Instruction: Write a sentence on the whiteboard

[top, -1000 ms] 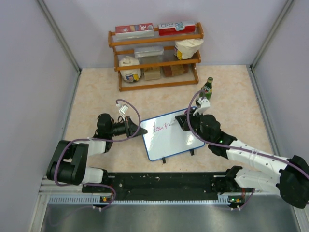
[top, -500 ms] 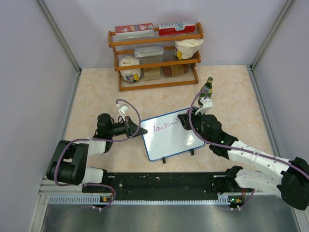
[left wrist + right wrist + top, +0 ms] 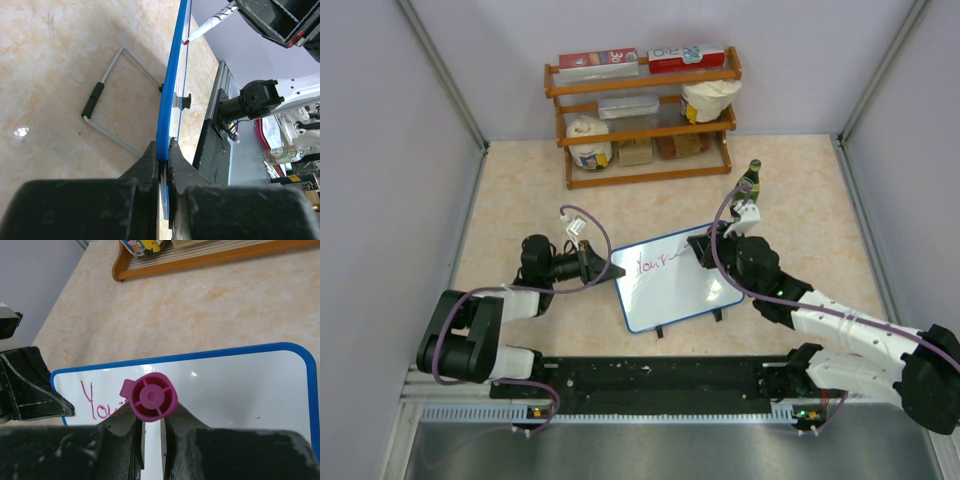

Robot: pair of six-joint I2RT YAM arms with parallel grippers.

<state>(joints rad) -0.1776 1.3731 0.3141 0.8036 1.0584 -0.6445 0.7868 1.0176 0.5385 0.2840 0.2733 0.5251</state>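
Beige marbled counter [image 3: 520,190], two arms.

One small rectangular whiteboard, white face, thin blue frame [image 3: 670,285], stood mid-counter, nearer the near edge, between the arms.

Left claw [image 3: 164,150]: clamped on the board's left frame edge.

Right claw [image 3: 152,415]: clamped on one white marker with a magenta end cap [image 3: 151,396], over the board's far edge. The marker tip was at the white face; contact could not be told.

One line of red writing [image 3: 650,262], starting "You", lay near the board's far left corner.

One three-tier wooden rack [image 3: 640,82] stood along the counter's far edge. One green glass bottle [image 3: 752,178] stood near its right end.
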